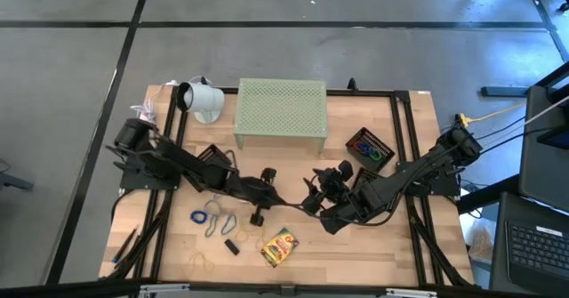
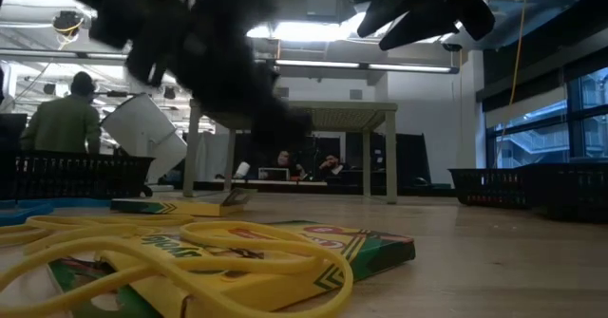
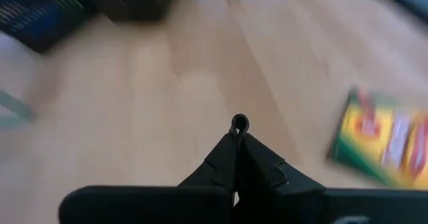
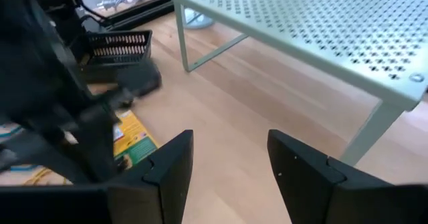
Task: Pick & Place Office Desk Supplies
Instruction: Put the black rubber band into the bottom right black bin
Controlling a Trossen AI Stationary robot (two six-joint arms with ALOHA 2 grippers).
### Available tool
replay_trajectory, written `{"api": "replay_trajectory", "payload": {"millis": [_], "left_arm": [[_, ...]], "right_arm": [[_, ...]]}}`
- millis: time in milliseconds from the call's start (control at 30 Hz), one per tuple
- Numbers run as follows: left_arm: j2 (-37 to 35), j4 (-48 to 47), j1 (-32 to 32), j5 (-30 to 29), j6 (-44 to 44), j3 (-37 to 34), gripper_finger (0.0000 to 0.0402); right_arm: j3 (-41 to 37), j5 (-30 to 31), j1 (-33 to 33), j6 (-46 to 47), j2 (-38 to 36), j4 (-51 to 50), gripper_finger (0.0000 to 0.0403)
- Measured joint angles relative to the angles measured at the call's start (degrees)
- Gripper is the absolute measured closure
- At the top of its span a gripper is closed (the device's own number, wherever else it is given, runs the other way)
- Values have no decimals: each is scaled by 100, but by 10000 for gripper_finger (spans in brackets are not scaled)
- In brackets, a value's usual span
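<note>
Notably, your left hand [image 3: 238, 132] pinched a small dark ring [image 3: 239, 123] above the table [image 1: 356, 245], crayon box [image 3: 384, 144] beside it; right hand [image 4: 231, 160] stood wide, empty. That thin grip could have slipped during travel.

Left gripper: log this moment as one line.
left gripper: fingers shut on small black piece, mid-table | right gripper: open, empty | crayon box: on table

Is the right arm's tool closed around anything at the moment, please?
No; in the right wrist view the right tool stands open, with only bare table between its fingers.
</note>
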Motion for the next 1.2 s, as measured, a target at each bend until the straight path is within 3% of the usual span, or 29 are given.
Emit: {"api": "replay_trajectory", "payload": {"millis": [167,300,600,733,933,1100,1200], "left_arm": [[-897,277,-2,-222,-204,2,394],[-1492,691,-13,-219,-303,0,395],[-1917,1419,-324,-182,-103,0,394],[-1917,1559,-474,-182,119,0,395],[-1917,1620,-641,-205,346,0,395],[-1917,1726,-683,-204,495,0,395],[-1917,1716,-686,-204,510,0,395]], "right_arm": [[0,274,0,-249,0,198,208],[2,300,0,-1069,61,940,208],[2,45,0,-4885,584,3877,208],[2,-534,-6,-6124,675,5044,208],[2,-726,-16,-6757,675,5991,208],[2,-1614,-39,-6901,674,6423,208],[2,-1804,-42,-6963,673,6624,208]]}}
